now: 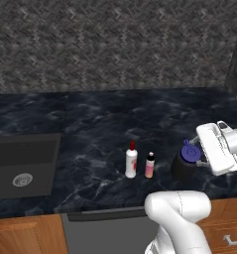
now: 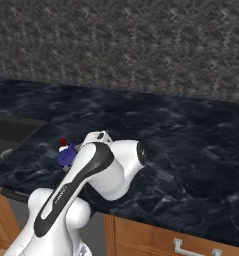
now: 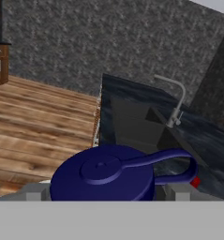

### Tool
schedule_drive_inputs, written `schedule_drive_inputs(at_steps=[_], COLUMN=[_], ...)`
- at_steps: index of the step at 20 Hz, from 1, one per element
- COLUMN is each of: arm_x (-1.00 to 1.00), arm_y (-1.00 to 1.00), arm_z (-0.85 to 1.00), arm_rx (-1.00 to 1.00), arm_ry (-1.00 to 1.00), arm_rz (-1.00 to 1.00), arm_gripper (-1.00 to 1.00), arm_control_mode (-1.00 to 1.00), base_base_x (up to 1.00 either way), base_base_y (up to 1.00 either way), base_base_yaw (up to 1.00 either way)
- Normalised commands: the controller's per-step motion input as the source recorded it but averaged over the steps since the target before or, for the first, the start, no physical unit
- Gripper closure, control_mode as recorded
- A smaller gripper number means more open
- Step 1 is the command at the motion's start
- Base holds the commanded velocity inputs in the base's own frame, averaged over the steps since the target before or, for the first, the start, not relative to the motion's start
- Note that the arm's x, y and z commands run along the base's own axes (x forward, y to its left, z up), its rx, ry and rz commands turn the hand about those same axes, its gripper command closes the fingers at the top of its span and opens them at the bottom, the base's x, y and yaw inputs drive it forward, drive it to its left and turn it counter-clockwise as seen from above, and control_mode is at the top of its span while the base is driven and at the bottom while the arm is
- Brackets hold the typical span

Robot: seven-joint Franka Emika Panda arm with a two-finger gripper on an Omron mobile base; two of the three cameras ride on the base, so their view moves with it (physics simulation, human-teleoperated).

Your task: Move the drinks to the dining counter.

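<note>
Pincer (image 3: 106, 193) gapes wide astride the black bottle's blue cap (image 1: 189, 152), near the sink counter (image 1: 100, 124) front edge.

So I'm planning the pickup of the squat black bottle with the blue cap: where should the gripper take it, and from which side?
Probably by the blue cap, coming in sideways from the right, as the open gripper is placed now. The black bottle stands upright, and its wide body looks harder to span. The white bottle and pink bottle stand well left.

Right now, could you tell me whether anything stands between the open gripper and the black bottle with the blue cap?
Nothing visible does. The gripper is right at the black bottle, its blue cap between the fingertips.
</note>
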Motion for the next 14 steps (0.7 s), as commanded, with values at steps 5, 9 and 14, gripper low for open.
schedule_drive_inputs(at_steps=[5,9,14], arm_x=[0.01,0.03,0.22], arm_y=[-0.08,-0.28,-0.31], arm_z=[0.0,0.0,0.0], arm_rx=[0.0,0.01,0.05], arm_ry=[0.0,0.0,0.04], arm_rz=[0.0,0.0,0.0], arm_gripper=[1.0,1.0,1.0], arm_control_mode=[-1.0,-1.0,-1.0], base_base_x=[0.0,0.0,0.0], base_base_y=[0.0,0.0,0.0], base_base_yaw=[0.0,0.0,0.0])
